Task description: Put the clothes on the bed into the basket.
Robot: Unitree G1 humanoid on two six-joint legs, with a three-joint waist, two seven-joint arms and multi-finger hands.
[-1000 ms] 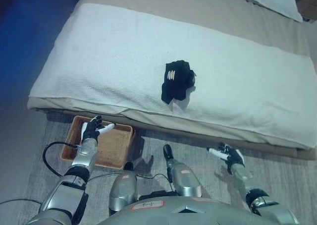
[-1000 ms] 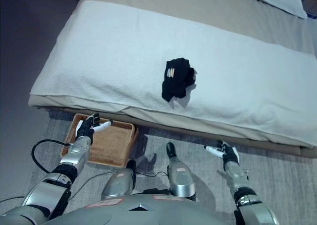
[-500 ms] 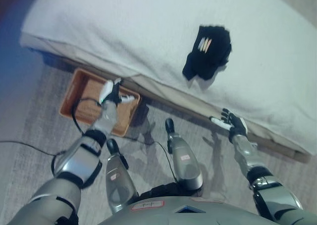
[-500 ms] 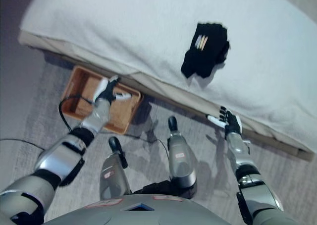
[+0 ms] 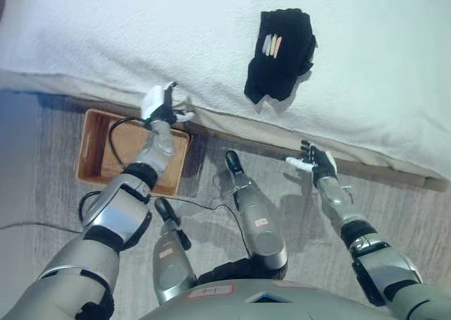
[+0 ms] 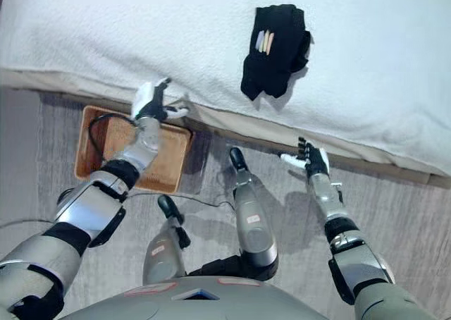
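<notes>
- Left eye view first, nearest stuff: the rug [image 5: 394, 207] runs along the foot of the bed, and the basket [image 5: 95, 154] sits on it at the lower left, tucked right against the bed's edge. Looks like nothing's in it, though the left arm covers part of it.
- Right hand [image 5: 316, 163] hangs over the rug just short of the bed's edge, fingers spread loose and holding nothing. Half a second ago it sat in about the same spot relative to the bed, so it hasn't really gone anywhere.
- Left hand [image 5: 161, 107] is up at the bed's edge above the basket's far right corner, fingers relaxed and open, also carrying nothing. A second ago it was down over the basket itself; now it has moved across to the edge of the cover.
- Biggest change is the whole picture: the bed looks closer in both views than a second ago, and the floor beyond it has dropped out. That's the camera moving in as the robot leans or steps forward, not the things shifting.
- Bed [image 5: 106, 38] with its white cover takes up the top half.
- Farthest off: the clothes [image 5: 280, 41], one dark crumpled bundle with small pale stripes, lying on the cover well past both hands, a bit nearer the right one. Same spot on the bed as before.
- So I'd say we're in the approach: nothing grabbed, nothing binned, and either hand needs a proper reach yet.
</notes>
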